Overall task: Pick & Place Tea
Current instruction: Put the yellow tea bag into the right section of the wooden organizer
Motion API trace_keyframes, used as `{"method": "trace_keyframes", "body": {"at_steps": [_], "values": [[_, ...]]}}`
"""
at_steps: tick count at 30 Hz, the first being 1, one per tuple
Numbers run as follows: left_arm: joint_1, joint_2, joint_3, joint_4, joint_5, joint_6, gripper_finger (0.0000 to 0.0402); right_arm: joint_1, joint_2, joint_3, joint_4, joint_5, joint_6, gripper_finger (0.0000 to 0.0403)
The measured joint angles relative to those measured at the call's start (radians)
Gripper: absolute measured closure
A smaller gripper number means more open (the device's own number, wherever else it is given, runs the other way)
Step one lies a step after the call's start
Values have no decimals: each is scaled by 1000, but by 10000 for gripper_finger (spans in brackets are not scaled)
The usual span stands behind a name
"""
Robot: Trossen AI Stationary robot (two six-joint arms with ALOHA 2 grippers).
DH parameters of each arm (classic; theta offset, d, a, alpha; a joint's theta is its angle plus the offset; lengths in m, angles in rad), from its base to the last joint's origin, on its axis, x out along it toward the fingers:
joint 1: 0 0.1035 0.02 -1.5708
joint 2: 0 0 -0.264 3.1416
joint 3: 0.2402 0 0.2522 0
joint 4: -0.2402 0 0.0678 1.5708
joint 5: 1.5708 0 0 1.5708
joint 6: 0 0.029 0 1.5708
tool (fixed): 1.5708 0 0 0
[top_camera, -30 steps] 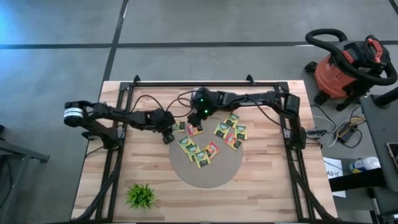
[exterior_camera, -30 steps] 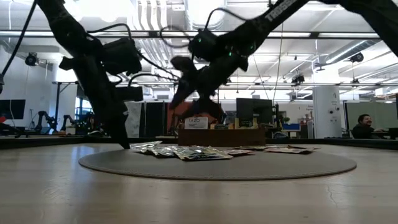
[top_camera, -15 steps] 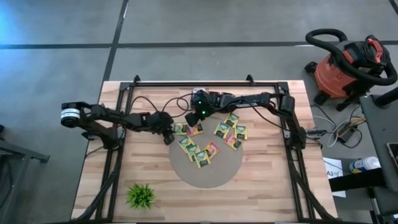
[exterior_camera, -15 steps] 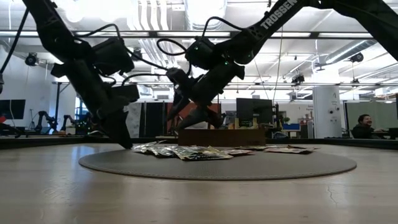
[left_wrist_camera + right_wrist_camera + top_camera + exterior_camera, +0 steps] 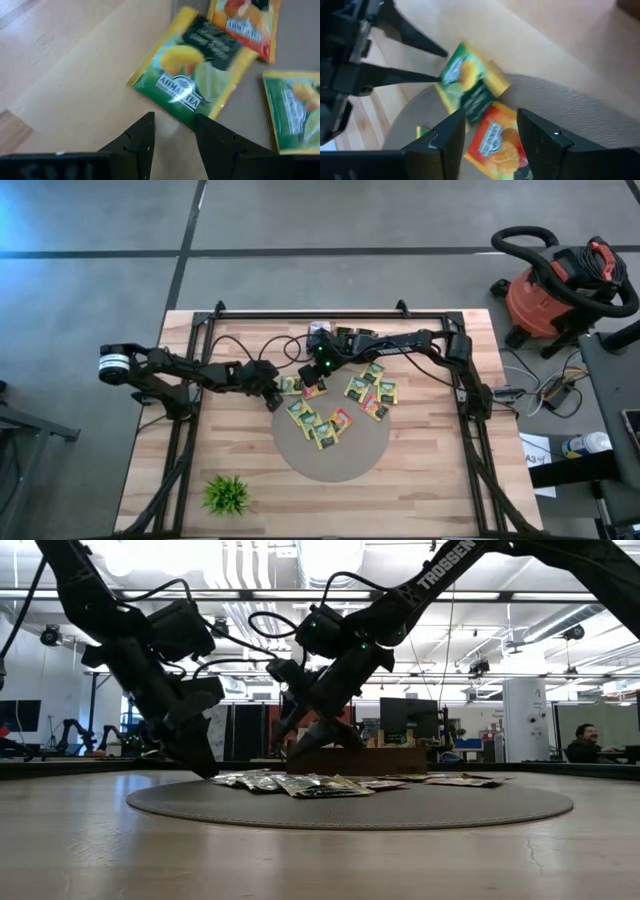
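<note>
At about eleven o'clock on the round grey mat [image 5: 345, 463], both grippers crowd one green sachet [image 5: 192, 75] that lies half on the mat, half on the bare wood of the table [image 5: 440, 490]. From where I stand, the left gripper [image 5: 175, 135] is down low, fingers apart and holding nothing, its tips just short of the sachet's near edge. The right gripper [image 5: 490, 127] hangs a little higher, at one o'clock of the same sachet, also spread and empty, over an orange sachet [image 5: 497, 145] that touches the green one.

To do this pick well, I'd judge only one arm should go in. The left looks better placed: it should straddle the near corner hanging off the mat, press down slightly and close across the thin edge, since a flat packet gives little to pinch. The right would do well to keep clear, as the two sets of fingers sit close together and could knock.

The sachet itself is square and flat, glossy, yellow at the border with a dark label panel and a green lower half carrying white lettering and a lemon picture. It lies flat and skewed to the mat's edge. The other sachets [image 5: 325, 430] are scattered over the mat's far half, some overlapping, mostly yellow-green with a few orange.
</note>
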Motion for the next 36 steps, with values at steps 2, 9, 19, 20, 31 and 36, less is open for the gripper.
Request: {"method": "trace_keyframes", "body": {"at_steps": [2, 9, 19, 20, 31, 36], "values": [[0, 10, 0, 34, 0, -29, 262, 8, 0, -3, -2, 1, 0, 227], [0, 52, 5, 108, -2, -67, 262, 20, 30, -11, 1, 9, -3, 227], [-11, 115, 4, 163, -7, -96, 262, 18, 31, -14, 13, 56, -4, 227], [-11, 118, 4, 178, -7, -102, 262, 18, 31, -17, 12, 56, -4, 227], [-11, 162, 4, 303, -2, -121, 262, 18, 31, -20, 15, 55, -4, 230], [-11, 162, 4, 305, -2, -121, 262, 18, 31, -20, 17, 51, -4, 252]]}}
